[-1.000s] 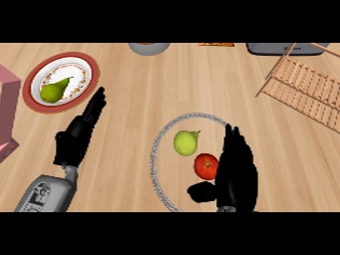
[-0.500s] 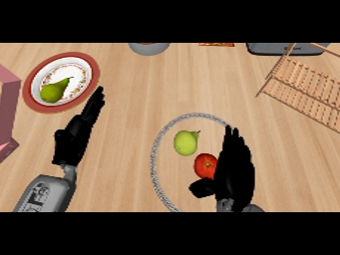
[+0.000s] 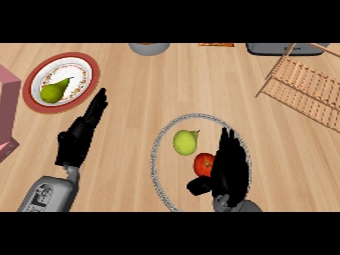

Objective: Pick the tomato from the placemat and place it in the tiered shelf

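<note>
Grasp step: right robot hand point(image 3: 228, 167) fingers straight, holding nothing, tomato point(image 3: 205, 164) touching at its left; next, closing round it, lifting toward tiered shelf point(image 3: 316, 94).

A kitchen is indicated by the light wooden counter point(image 3: 172, 84) on which food and tableware are laid out. A pear point(image 3: 53, 91) is served on a red-rimmed plate point(image 3: 34, 102) at ten o'clock, and a wooden tiered shelf point(image 3: 316, 92) is seen at two o'clock. A tomato point(image 3: 204, 163) and a green fruit point(image 3: 186, 142) are set on a round placemat point(image 3: 158, 149) at five o'clock.
</note>
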Available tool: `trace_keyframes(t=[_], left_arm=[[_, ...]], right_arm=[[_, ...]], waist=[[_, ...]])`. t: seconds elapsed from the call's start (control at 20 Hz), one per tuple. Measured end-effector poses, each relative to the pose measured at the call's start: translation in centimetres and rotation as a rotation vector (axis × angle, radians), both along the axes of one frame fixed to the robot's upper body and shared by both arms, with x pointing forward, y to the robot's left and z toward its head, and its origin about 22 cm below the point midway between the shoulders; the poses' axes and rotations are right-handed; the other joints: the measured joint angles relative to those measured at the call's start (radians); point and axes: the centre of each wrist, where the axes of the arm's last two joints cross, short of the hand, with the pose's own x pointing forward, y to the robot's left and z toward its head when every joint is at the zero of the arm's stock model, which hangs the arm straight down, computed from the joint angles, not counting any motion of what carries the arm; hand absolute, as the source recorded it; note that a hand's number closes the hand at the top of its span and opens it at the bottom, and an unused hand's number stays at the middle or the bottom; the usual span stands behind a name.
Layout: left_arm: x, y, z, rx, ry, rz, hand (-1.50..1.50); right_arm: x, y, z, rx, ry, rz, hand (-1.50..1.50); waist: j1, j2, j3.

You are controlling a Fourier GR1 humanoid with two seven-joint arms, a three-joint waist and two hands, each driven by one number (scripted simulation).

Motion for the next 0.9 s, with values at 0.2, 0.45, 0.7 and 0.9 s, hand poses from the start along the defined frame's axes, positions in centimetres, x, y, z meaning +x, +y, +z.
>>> trace_keyframes(t=[0.2, 0.45, 0.7, 0.9], left_arm=[[-0.3, 0.2, -0.2, 0.003, 0.004, 0.006, 0.0], [-0.2, 0.5, 0.2, 0.004, 0.005, 0.006, 0.0], [-0.4, 0.7, 0.0, 0.001, 0.007, 0.005, 0.0], [-0.3, 0.2, 0.1, 0.001, 0.008, 0.005, 0.0]], right_arm=[[-0.4, -0.1, -1.3, 0.004, 0.02, -0.002, -1.5], [-0.3, 0.2, -1.7, 0.005, 0.052, 0.017, 1.5], [-0.4, 0.7, -2.0, -0.048, 0.043, 0.053, 1.5], [-0.6, 1.5, -2.0, -0.075, 0.023, 0.082, 1.5]], waist=[[-0.001, 0.0, 0.0], [-0.002, 0.0, 0.0], [-0.003, -0.002, -0.001], [-0.002, -0.001, 0.0]])
